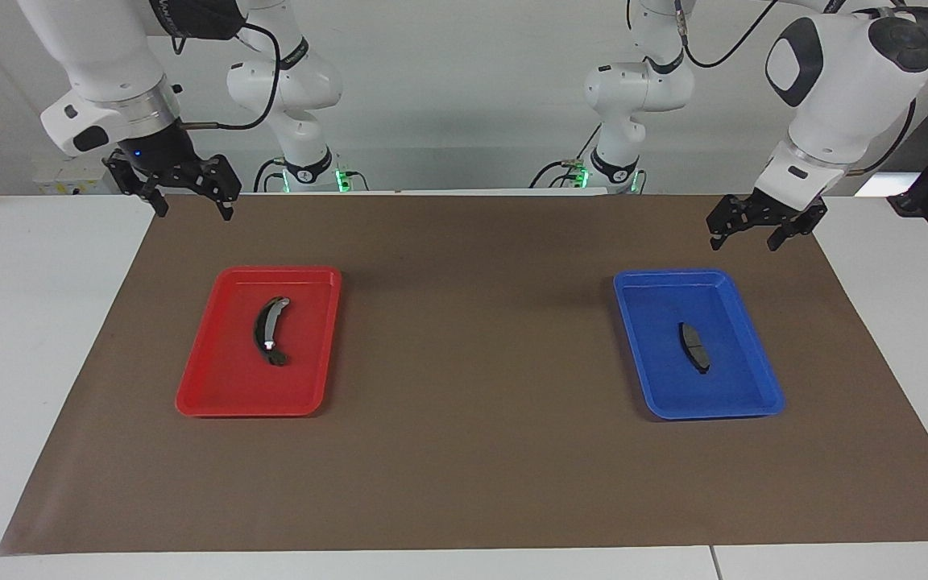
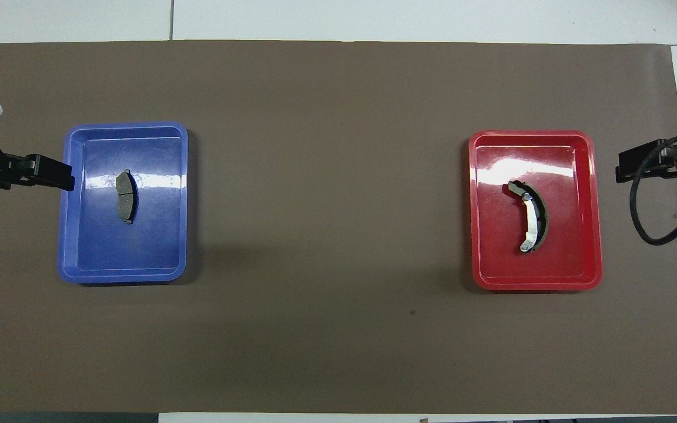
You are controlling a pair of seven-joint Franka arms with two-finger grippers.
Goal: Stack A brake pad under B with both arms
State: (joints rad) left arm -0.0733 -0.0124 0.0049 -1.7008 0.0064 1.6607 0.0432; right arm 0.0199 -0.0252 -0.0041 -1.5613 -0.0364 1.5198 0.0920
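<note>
The short, flat, dark grey A brake pad point(image 1: 693, 347) point(image 2: 125, 195) lies in the blue tray point(image 1: 742, 403) point(image 2: 156, 258) toward the left arm's end of the table. The long crescent pad B point(image 1: 270, 331) point(image 2: 530, 224), with a grey inner face and silvery ends, lies in the red tray point(image 1: 222, 395) point(image 2: 573, 264) toward the right arm's end. My left gripper point(image 1: 742, 241) point(image 2: 50, 174) is open and empty, raised over the mat beside the blue tray. My right gripper point(image 1: 194, 209) point(image 2: 632, 167) is open and empty, raised over the mat beside the red tray.
A brown mat point(image 1: 472, 362) point(image 2: 327, 205) covers the table between the two trays. White table shows at both ends point(image 1: 37, 322). A black cable point(image 2: 647, 229) hangs from the right arm near the mat's edge.
</note>
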